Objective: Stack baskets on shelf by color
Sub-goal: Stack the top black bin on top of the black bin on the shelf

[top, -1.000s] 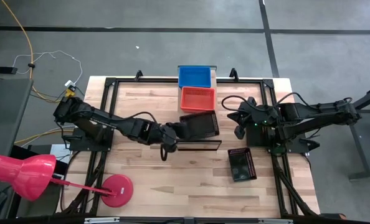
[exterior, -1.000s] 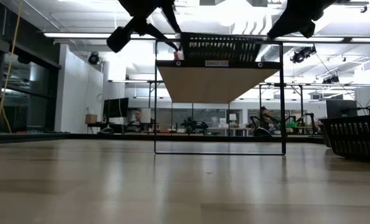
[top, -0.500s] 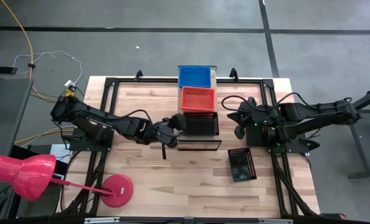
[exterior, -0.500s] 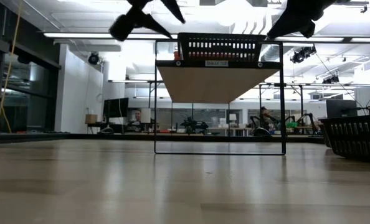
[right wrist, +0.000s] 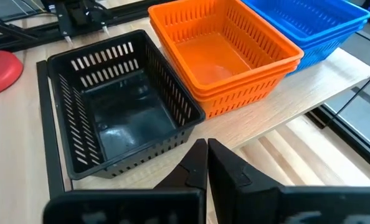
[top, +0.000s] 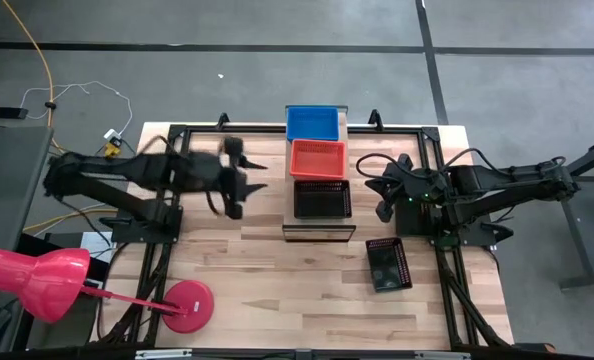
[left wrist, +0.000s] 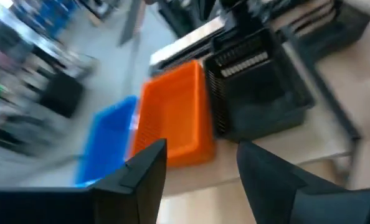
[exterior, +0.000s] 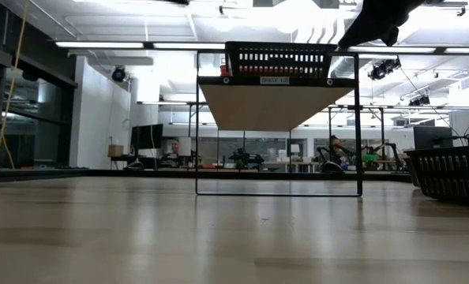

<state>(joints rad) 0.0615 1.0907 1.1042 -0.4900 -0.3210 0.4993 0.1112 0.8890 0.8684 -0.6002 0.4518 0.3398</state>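
Wood-plank table (top: 277, 290) under ceiling lights (exterior: 124, 45)

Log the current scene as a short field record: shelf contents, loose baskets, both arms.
shelf: holds three basket spots in a row
blue baskets: far end of shelf
orange baskets: middle, stacked
black basket on shelf: near end, upright, beside the orange
loose black basket: on the table, not yet shelved
left gripper: jaws open, empty, left of shelf
right gripper: jaws shut, empty, right of shelf
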